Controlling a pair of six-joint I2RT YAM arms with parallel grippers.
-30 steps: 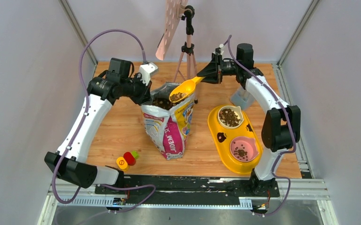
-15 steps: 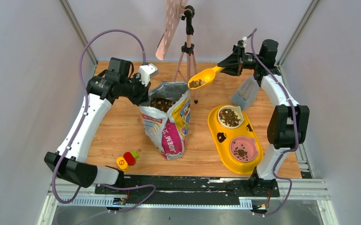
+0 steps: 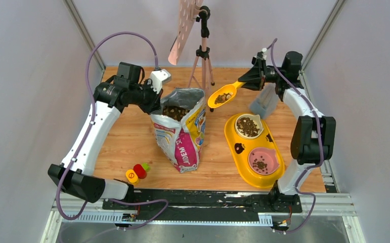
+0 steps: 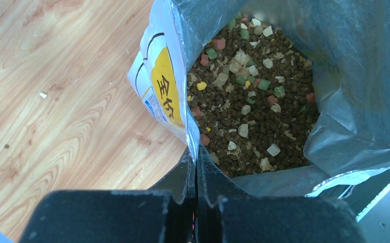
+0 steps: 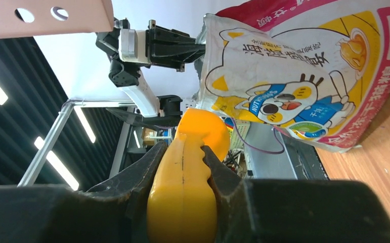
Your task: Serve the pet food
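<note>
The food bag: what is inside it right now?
Dark-brown kibble mixed with pale, green and pink bits shows through the open top of the bag, whose rim the left gripper pinches. The bag's walls hide how deep the heap goes.

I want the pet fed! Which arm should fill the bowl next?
Right: the right pincer holds the scoop of kibble beside the bowls; the left pincer just pinches the bag.
</note>
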